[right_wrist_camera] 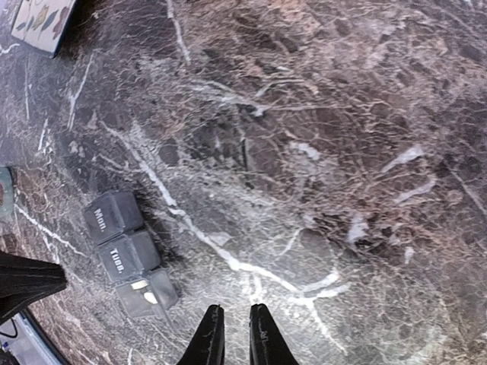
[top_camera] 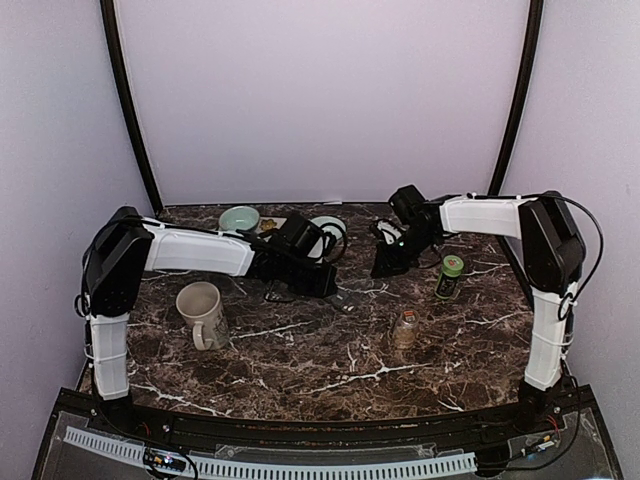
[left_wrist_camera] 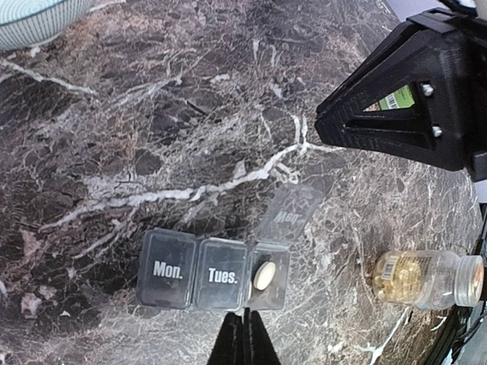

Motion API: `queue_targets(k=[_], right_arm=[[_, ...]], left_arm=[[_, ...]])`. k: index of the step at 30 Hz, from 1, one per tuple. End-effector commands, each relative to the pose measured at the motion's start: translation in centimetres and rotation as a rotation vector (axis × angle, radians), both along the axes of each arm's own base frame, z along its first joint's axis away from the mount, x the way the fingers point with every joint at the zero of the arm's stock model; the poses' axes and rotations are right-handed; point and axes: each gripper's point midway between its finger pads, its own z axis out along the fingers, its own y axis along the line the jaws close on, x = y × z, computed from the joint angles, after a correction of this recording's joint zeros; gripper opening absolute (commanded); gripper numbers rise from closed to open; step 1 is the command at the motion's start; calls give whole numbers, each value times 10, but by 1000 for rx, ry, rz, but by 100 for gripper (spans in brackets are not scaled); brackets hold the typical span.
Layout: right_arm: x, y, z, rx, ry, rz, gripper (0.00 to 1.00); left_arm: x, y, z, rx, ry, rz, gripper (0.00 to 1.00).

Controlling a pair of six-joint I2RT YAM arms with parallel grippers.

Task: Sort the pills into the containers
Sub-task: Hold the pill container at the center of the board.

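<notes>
Hovering low over the dark marble-patterned worktop (left_wrist_camera: pixel 114 137), the left gripper (left_wrist_camera: pixel 240 334) is clenched tight with nothing in it. Its tips sit just beside the near edge of the small smoky-black plastic pill organiser (left_wrist_camera: pixel 213 271). The organiser lies flat on the worktop between the two arms. Its "Mon." and "Tues." lids are down and the third clear lid (left_wrist_camera: pixel 293 213) is flipped open. One oval cream pill (left_wrist_camera: pixel 264 275) already rests in that open cell.

The right gripper (right_wrist_camera: pixel 233 331) hangs well apart from the organiser, barely ajar and grasping nothing.

The clear plastic bottle of yellow pills (left_wrist_camera: pixel 422 277) stands near the organiser's open end, with a cap on its neck.

The organiser is probably very light and slick on the polished stone, so a nudge would likely slide it or tip the pill out. It would be safer to pinch it across its short sides, or pin it with one gripper while the other works.

The thin hinged lids look flimsy and should be pressed gently at their free edge. The bottle seems light and stiff, and it is best held around its body below the neck.
</notes>
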Motion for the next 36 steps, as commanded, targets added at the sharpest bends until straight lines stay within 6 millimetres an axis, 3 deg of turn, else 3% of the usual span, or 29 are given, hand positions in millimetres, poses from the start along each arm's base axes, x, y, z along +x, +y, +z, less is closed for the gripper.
queue_targets(k=[1,19,36], right_arm=[[-3,18,4,67,15,34,14],[-18,30,-9,84,78,76,15],[-24,33,-8,84,98,95,15]], left_arm=[[1,-4,3,-16,25,-14,0],[4,3,-22,17,81,-21,0],[5,1,-27,20,97,-41,0]])
